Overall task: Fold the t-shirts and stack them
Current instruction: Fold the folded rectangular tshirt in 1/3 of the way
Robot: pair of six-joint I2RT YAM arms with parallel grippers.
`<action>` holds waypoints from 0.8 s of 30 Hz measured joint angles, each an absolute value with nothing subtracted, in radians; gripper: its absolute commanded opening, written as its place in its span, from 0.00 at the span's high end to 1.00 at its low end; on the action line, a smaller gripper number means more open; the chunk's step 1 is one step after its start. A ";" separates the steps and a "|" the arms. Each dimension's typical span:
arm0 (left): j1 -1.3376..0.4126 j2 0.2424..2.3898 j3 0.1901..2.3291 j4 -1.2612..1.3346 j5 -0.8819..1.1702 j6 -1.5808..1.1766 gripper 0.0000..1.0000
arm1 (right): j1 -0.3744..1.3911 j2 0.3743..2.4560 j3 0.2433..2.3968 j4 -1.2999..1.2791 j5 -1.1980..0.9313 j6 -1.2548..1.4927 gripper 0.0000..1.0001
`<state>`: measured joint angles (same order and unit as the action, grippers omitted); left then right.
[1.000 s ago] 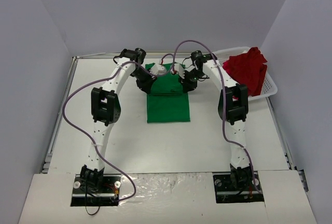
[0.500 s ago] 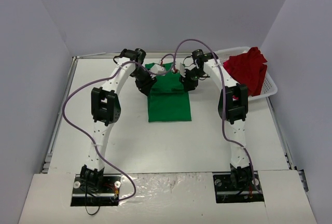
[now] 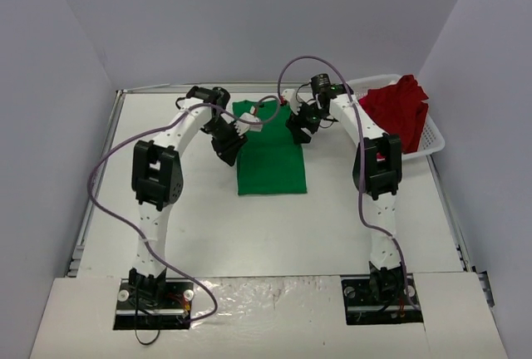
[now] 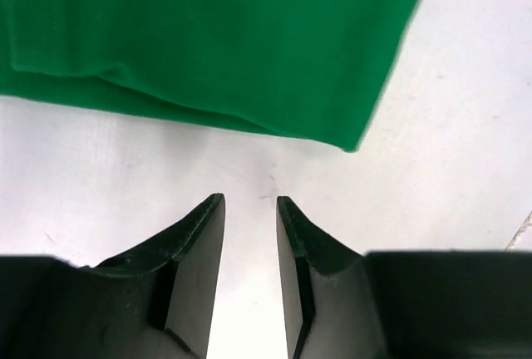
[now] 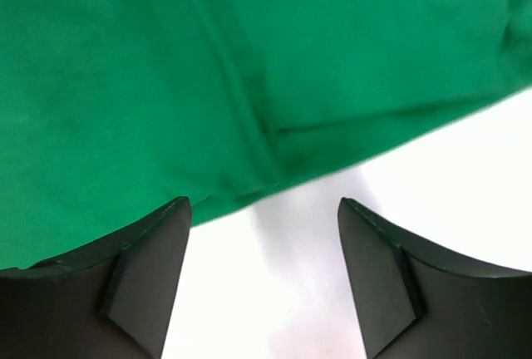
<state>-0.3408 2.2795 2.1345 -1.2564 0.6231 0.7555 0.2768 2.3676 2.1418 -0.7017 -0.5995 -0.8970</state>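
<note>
The green t-shirt (image 3: 271, 159) lies folded into a long rectangle in the middle of the table. My left gripper (image 3: 235, 136) is at its left edge near the middle of its length, and my right gripper (image 3: 298, 129) is at its right edge. In the left wrist view the left gripper (image 4: 249, 201) stands slightly open over bare table, just short of the green cloth (image 4: 208, 35). The right gripper (image 5: 264, 205) is wide open with nothing between its fingers, and the green hem (image 5: 249, 85) lies just ahead. The red t-shirt (image 3: 399, 108) lies bunched in the basket.
The white lattice basket (image 3: 431, 140) stands at the table's far right edge against the wall. Grey walls close in the table on three sides. Cables loop from both arms above the shirt's far end.
Both grippers have opened and let go of the green t-shirt's middle part, which now lies flat. The left gripper has drawn back sideways off the cloth, and the left arm has swung left.
</note>
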 measured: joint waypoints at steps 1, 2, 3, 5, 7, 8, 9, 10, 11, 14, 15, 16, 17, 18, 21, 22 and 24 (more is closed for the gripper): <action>-0.344 2.226 2.069 -1.233 0.622 0.754 0.70 | 0.276 2.346 2.107 -0.681 -0.589 -0.875 0.31; -0.349 2.166 2.000 -1.200 0.621 0.750 0.70 | 0.277 2.318 2.065 -0.665 -0.579 -0.852 0.29; -0.355 2.101 1.935 -1.175 0.619 0.746 0.69 | 0.277 2.284 2.023 -0.647 -0.568 -0.830 0.28; -0.369 1.990 1.831 -1.107 0.612 0.731 0.68 | 0.278 2.199 1.916 -0.609 -0.546 -0.792 0.26; -0.383 1.887 1.737 -1.045 0.603 0.714 0.68 | 0.278 2.102 1.811 -0.581 -0.531 -0.768 0.25; -0.391 1.848 1.700 -0.998 0.596 0.701 0.68 | 0.278 2.054 1.771 -0.581 -0.527 -0.757 0.25; -0.404 1.805 1.650 -0.969 0.592 0.694 0.68 | 0.278 2.009 1.736 -0.576 -0.525 -0.748 0.25; -0.417 1.773 1.608 -0.936 0.579 0.687 0.68 | 0.279 1.959 1.692 -0.559 -0.524 -0.735 0.25; -0.431 1.749 1.570 -0.905 0.565 0.679 0.68 | 0.280 1.913 1.656 -0.555 -0.524 -0.726 0.25; -0.503 1.694 1.421 -0.792 0.480 0.664 0.68 | 0.286 1.791 1.544 -0.537 -0.523 -0.696 0.25; -0.532 1.684 1.373 -0.757 0.455 0.658 0.68 | 0.289 1.755 1.502 -0.532 -0.519 -0.685 0.25; -0.559 1.681 1.332 -0.728 0.431 0.653 0.68 | 0.294 1.720 1.456 -0.533 -0.517 -0.675 0.25; -0.586 1.681 1.298 -0.702 0.412 0.648 0.68 | 0.297 1.694 1.417 -0.535 -0.512 -0.665 0.25; -0.605 1.681 1.273 -0.681 0.397 0.645 0.68 | 0.299 1.676 1.383 -0.538 -0.508 -0.655 0.25; -0.627 1.681 1.230 -0.625 0.360 0.631 0.68 | 0.307 1.654 1.294 -0.544 -0.496 -0.630 0.25; -0.627 1.681 1.224 -0.604 0.348 0.624 0.68 | 0.308 1.654 1.270 -0.545 -0.491 -0.624 0.25; -0.626 1.681 1.214 -0.556 0.323 0.617 0.68 | 0.308 1.654 1.231 -0.549 -0.482 -0.609 0.25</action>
